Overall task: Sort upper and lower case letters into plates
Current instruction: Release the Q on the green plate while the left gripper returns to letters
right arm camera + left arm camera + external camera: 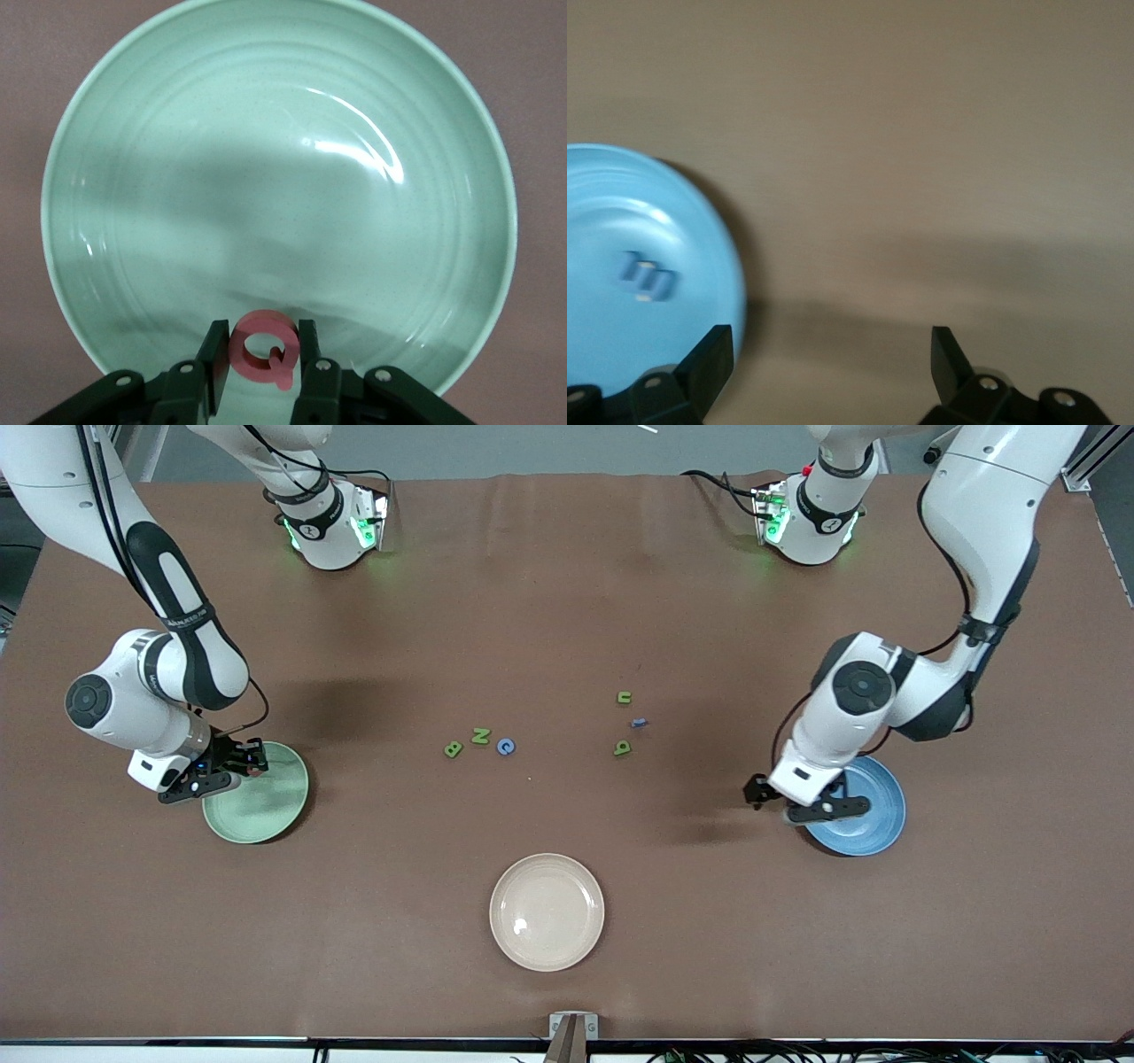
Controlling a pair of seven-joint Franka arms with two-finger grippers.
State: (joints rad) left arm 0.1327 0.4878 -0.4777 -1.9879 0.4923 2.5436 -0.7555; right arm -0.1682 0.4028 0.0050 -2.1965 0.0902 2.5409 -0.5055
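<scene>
Now I am seeing the right gripper (262, 367) pinching a red Q (263, 348) over the green plate's (177, 133) rim; the left gripper (833, 367) is hanging released by the blue plate (602, 212), its blue letter (648, 276) blurred.

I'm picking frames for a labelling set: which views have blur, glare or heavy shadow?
Left wrist view: the blue plate and the blue letter in it are smeared by motion blur. Right wrist view: sharp, with glare streaks and a broad shadow on the green plate; the red letter reads clearly. Front view: soft arm shadows on the table, a small highlight on the cream plate.
</scene>
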